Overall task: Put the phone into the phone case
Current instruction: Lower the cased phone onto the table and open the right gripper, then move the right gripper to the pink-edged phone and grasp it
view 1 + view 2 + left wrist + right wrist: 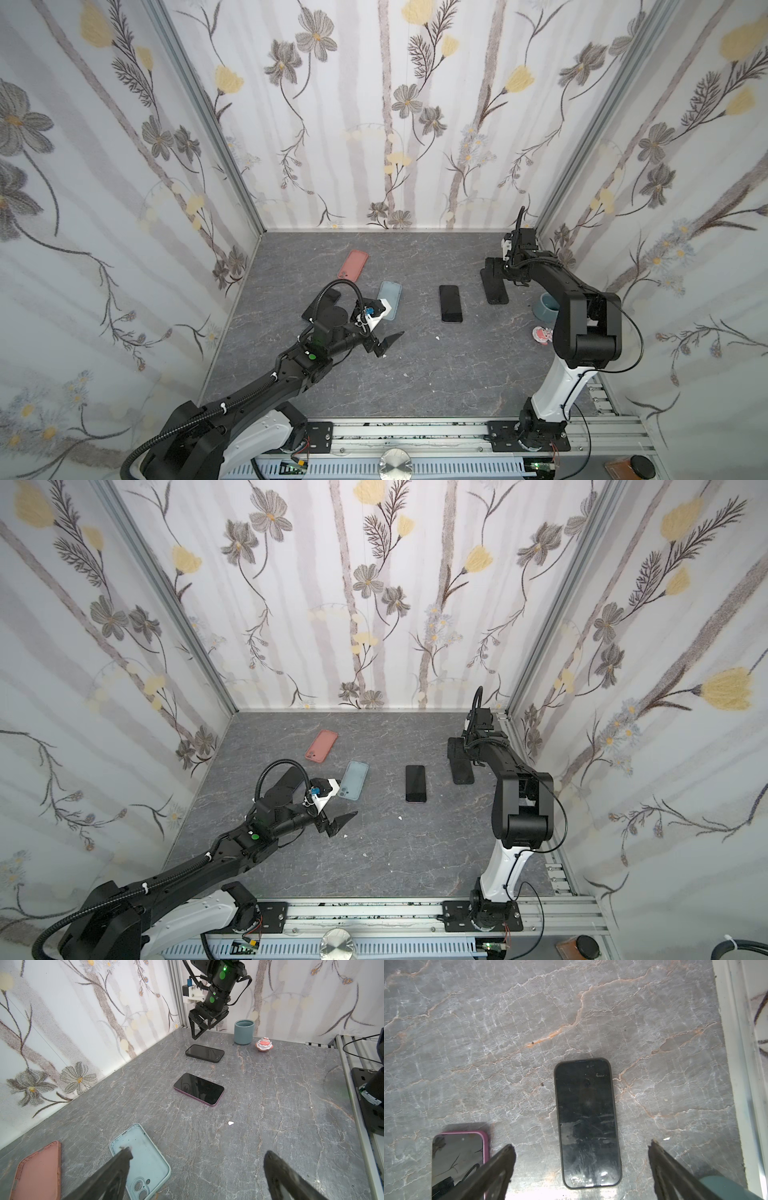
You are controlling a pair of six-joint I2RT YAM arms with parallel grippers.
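A phone [451,303] with a purple rim lies screen up mid-table, also seen in the left wrist view [199,1088]. An empty light blue phone case [390,301] lies to its left, and a pink phone case [354,264] farther back. My left gripper [197,1151] hovers open and empty near the blue phone case [143,1159], one finger over it. My right gripper [581,1147] hangs open above a black phone in a dark case [587,1124], touching nothing. The purple-rimmed phone [458,1157] lies beside it.
A blue-grey cup [545,307] and a small pink cupcake toy [541,334] stand by the right wall. A flat black item [322,307] lies partly hidden under my left arm. Papered walls enclose the grey marble table [415,374] on three sides.
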